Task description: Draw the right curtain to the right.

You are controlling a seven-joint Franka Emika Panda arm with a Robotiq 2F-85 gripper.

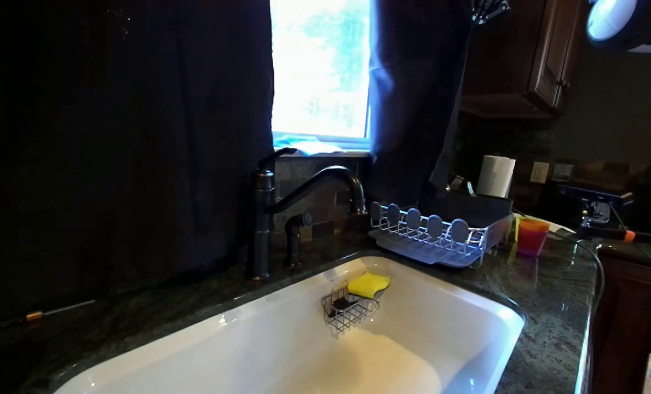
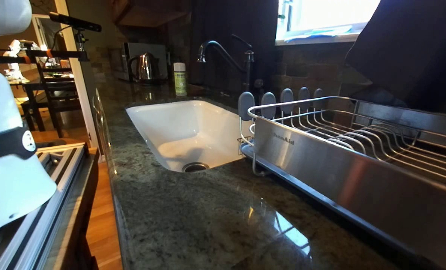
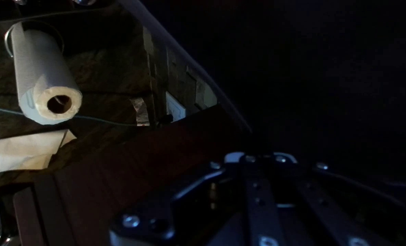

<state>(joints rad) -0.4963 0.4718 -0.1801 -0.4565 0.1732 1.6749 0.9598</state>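
Note:
The right curtain is a very dark navy-black panel right of the bright window in an exterior view. It also shows in an exterior view behind the dish rack, with a slanted lower edge, and fills the right of the wrist view. My gripper is at the curtain's upper right edge, beside the cabinet. In the wrist view the fingertips are close together, and the curtain's edge runs in between them. The gripper appears shut on the curtain; the pinched cloth itself is too dark to see clearly.
A wooden wall cabinet is close beside the gripper. Below stand a dish rack, a paper towel roll, orange-pink cups and a black faucet at the white sink. The wide dark curtain hangs left.

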